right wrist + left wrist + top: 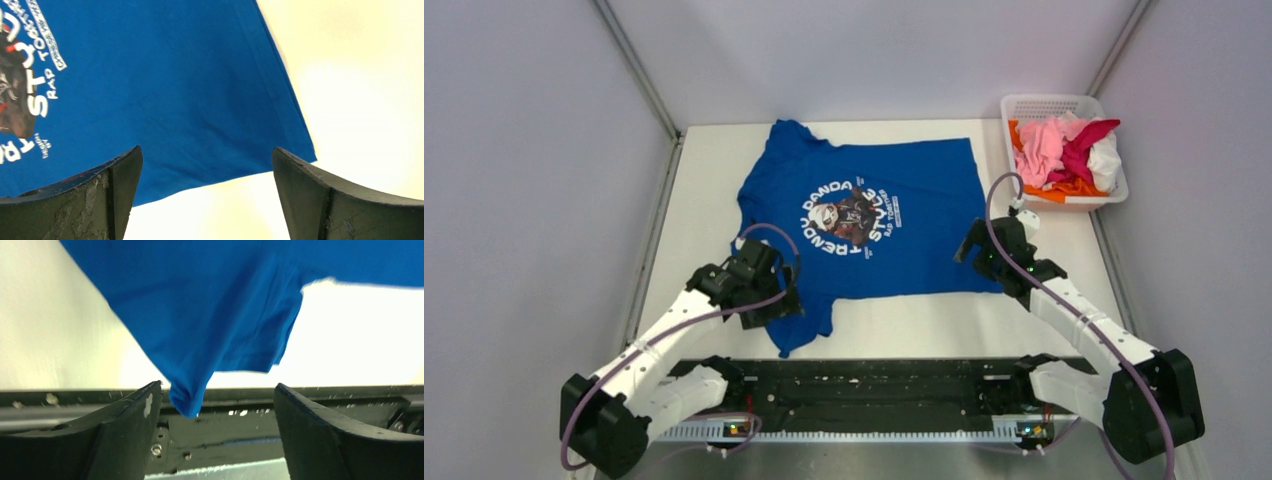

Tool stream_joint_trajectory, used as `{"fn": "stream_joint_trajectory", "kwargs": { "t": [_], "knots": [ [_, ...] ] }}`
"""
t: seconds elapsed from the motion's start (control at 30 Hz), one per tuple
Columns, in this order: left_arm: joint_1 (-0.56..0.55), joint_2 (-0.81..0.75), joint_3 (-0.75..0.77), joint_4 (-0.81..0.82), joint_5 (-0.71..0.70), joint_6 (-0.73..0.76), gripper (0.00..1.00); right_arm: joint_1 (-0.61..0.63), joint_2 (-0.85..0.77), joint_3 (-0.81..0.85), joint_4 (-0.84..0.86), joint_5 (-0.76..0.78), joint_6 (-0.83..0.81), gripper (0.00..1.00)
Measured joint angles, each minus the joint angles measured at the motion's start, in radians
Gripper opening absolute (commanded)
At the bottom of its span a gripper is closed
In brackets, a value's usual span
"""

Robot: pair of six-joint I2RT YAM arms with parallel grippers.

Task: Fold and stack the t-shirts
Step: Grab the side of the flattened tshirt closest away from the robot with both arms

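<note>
On a white table [904, 325], enclosed by pale grey wall panels [524, 150] on three sides, a royal blue t-shirt [924, 240] lies spread flat, taking up most of the middle. A black rail [874, 385] runs along the near edge, where both arms are mounted.

At the far right corner sits a white mesh basket [1044, 102], holding crumpled t-shirts [1039, 145] in light pink, magenta, white and orange.

The blue shirt lies front side up, neck to the left and hem to the right. A round print [854, 217] ringed with white lettering sits at its centre. One sleeve points to the far left; the other reaches down nearly to the rail. The cloth is smooth, with slight creases by the near sleeve.

The left gripper [769, 295] is over that near sleeve, fingers spread wide and holding nothing. The right gripper [984, 255] is over the near hem corner, fingers likewise spread wide with nothing between them.
</note>
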Motion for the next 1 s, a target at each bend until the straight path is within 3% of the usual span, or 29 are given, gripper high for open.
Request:
{"fn": "stream_joint_trajectory", "kwargs": {
  "t": [0.23, 0.4, 0.47, 0.63, 0.73, 0.87, 1.0],
  "knots": [
    [-0.109, -0.002, -0.123, -0.047, 0.027, -0.148, 0.68, -0.002, -0.001, -0.014, -0.037, 0.009, 0.0, 0.99],
    [-0.124, 0.086, -0.179, 0.01, 0.038, -0.18, 0.48, -0.002, -0.001, -0.014, -0.047, 0.017, 0.009, 0.99],
    [-0.124, 0.114, -0.185, 0.038, 0.036, -0.184, 0.34, -0.002, -0.001, -0.016, -0.048, 0.024, 0.017, 0.99],
    [-0.124, 0.177, -0.185, 0.123, 0.022, -0.183, 0.26, -0.002, -0.009, -0.047, -0.064, 0.04, 0.04, 0.97],
    [-0.124, 0.219, -0.167, 0.128, 0.008, -0.183, 0.0, -0.002, -0.01, -0.066, -0.075, 0.041, 0.049, 0.96],
    [-0.126, 0.254, -0.134, 0.113, -0.034, -0.176, 0.0, -0.002, -0.014, -0.074, -0.092, 0.042, 0.064, 0.91],
    [-0.126, 0.231, -0.103, 0.109, -0.05, -0.156, 0.0, -0.017, -0.024, -0.1, -0.093, 0.04, 0.087, 0.76]
  ]
}}
